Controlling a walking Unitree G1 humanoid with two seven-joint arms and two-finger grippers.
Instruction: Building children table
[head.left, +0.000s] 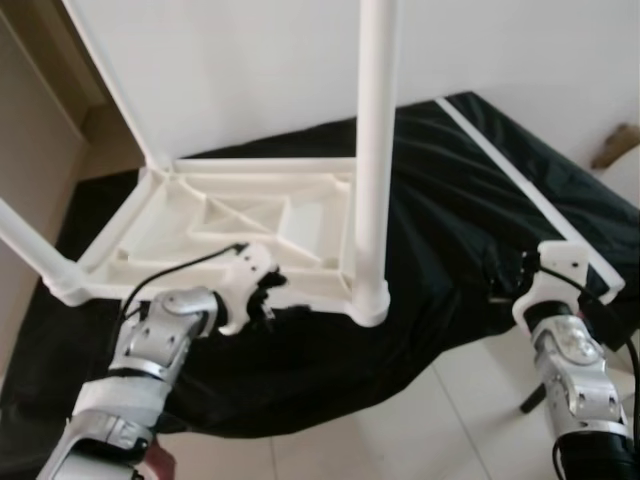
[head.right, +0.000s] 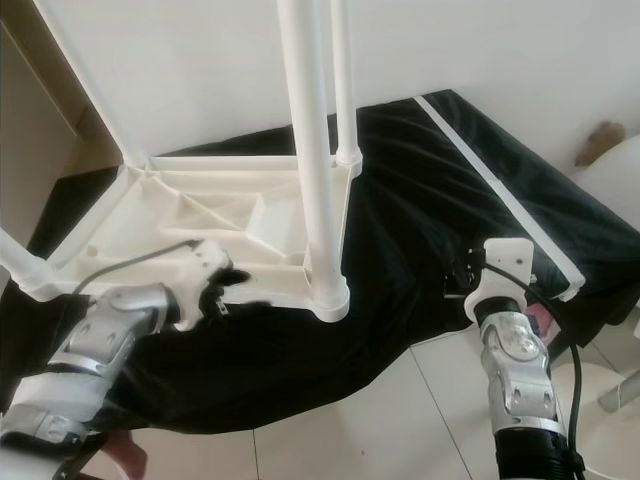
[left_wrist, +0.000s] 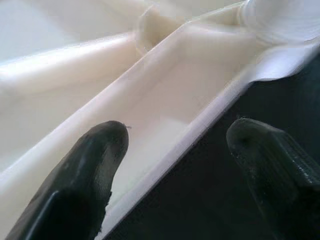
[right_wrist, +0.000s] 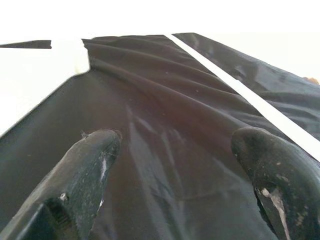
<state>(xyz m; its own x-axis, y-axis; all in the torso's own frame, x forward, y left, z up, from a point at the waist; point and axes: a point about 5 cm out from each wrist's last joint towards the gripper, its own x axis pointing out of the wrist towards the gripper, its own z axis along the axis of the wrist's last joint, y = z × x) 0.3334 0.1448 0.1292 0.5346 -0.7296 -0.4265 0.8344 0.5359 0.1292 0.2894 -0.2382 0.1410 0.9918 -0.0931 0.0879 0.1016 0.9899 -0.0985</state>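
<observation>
The white children table (head.left: 240, 225) lies upside down on a black sheet (head.left: 450, 230), its ribbed underside up and white legs (head.left: 372, 160) standing from the corners. The left end effector (left_wrist: 175, 165) sits at the table's near edge, fingers (left_wrist: 85, 175) spread apart, one over the white rim and one over the black cloth; whether it touches the rim is hard to judge. Further right, the right end effector (right_wrist: 175, 170) hovers over bare sheet, well apart from the table, its fingers also spread and holding nothing. A white stripe (right_wrist: 240, 95) crosses the sheet there. Pale floor tiles (head.right: 400, 420) lie below and a white wall (head.left: 250, 60) stands behind.
</observation>
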